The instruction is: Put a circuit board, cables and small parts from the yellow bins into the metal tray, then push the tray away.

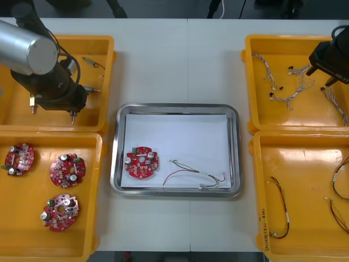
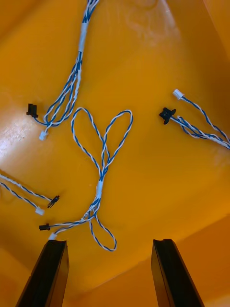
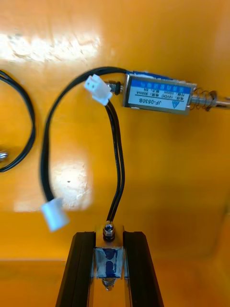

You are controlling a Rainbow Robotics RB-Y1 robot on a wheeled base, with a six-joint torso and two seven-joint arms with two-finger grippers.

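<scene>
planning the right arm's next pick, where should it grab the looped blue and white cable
Probably at the white sleeve of the twisted blue and white cable, where the strands bunch together; the loops lie flat. Come straight down with the open right gripper above the yellow bin, fingers straddling the sleeve.

**Item 1:** L gripper (image 3: 109, 237), fingers closed on small metal part (image 3: 109, 266) w/ blue label, pin end down.
**Item 2:** black cable (image 3: 116, 158), twin-wire, runs from held part to white connector (image 3: 98, 89).
**Item 3:** 2nd small metal part (image 3: 158, 93), blue label, spring at one end, lying flat on yellow bin (image 3: 167, 192) floor, beside that connector.
**Item 4:** another black cable (image 3: 26, 129), looped, off to one side.
</scene>
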